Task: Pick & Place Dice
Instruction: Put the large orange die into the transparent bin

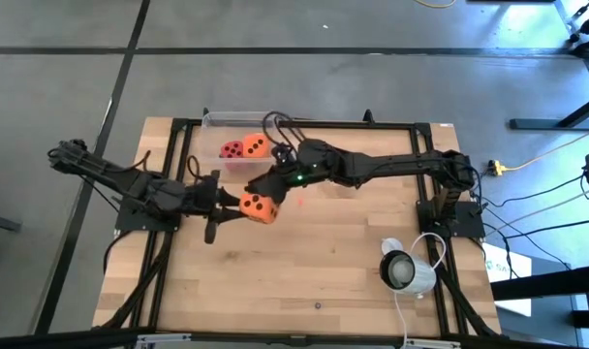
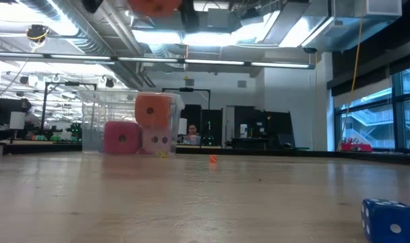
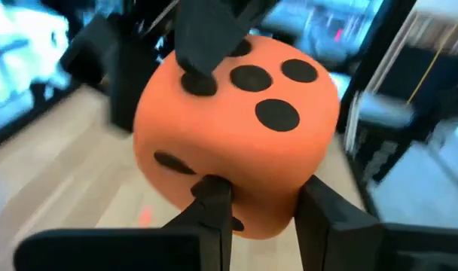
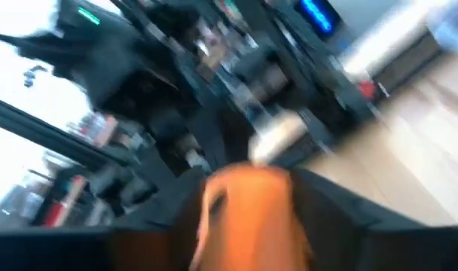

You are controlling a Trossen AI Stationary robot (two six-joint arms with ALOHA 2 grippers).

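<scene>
An orange die (image 1: 260, 207) with dark pips hangs high above the table's middle; the low view shows it at its top edge (image 2: 154, 5). My left gripper (image 1: 238, 205) reaches in from the left and is shut on it. My right gripper (image 1: 271, 186) comes from the right, open, with its fingers on either side of the die's far part (image 4: 248, 214). A clear box (image 1: 238, 161) stands at the far side. In it a red die (image 2: 121, 137) and a pale pink die (image 2: 156, 140) stand side by side, with another orange die (image 2: 153, 110) on top. My left gripper pinches the orange die's near lower part (image 3: 251, 203) between its two fingers (image 3: 212, 202), coming about level from the table's left. The die is lifted clear of the table. My right gripper has one finger (image 3: 203, 53) lying against the die's upper face; whether it still touches, I cannot tell.
A blue die (image 2: 390, 219) lies near the table's front edge. A white round device (image 1: 403, 269) with a cable sits at the near right. A tiny orange speck (image 2: 213, 160) lies mid-table. Bare wood stretches across the near half.
</scene>
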